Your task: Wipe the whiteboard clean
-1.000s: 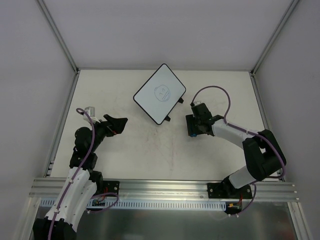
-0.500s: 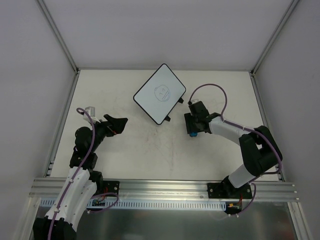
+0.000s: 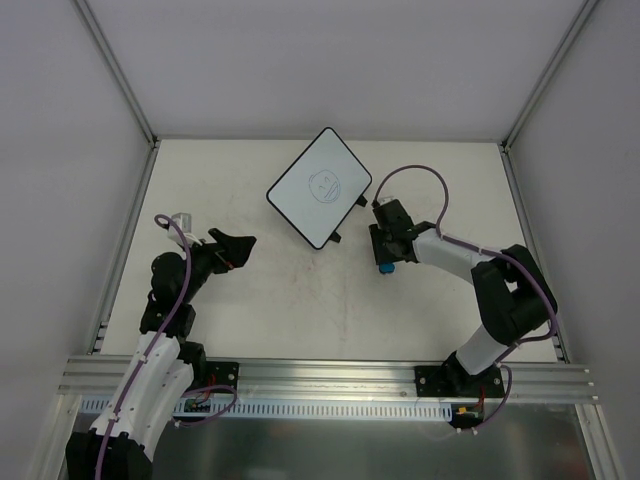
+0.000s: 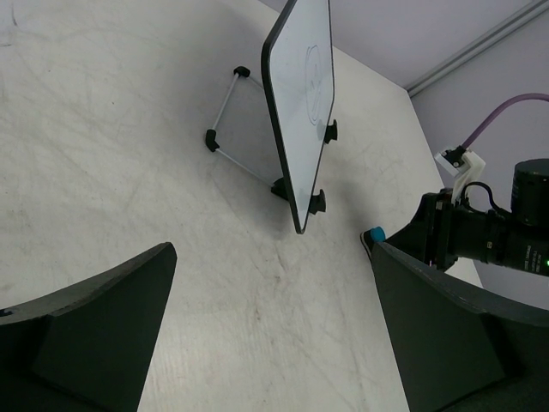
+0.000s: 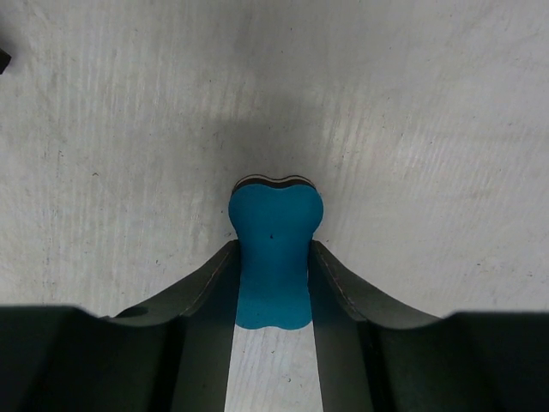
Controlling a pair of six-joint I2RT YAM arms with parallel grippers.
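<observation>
R hand (image 5: 273,273) closed in, now clamped on blue eraser (image 5: 273,225), whiteboard (image 3: 320,188) near, fwd-left of it; L hand (image 4: 273,249) apart.

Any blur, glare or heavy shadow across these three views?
Top external: evenly lit, sharp, no glare on the whiteboard. Left wrist: table sharp, left pincer dark and featureless. Right wrist: blue eraser crisp, a soft shadow on the table beyond it.

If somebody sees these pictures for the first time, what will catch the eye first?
First, the whiteboard at the far middle of the table, with a small face drawn on it. Then the blue eraser, pinched between the fingers of the right tool just right of the board. The left tool stands wide open on the left side.
</observation>
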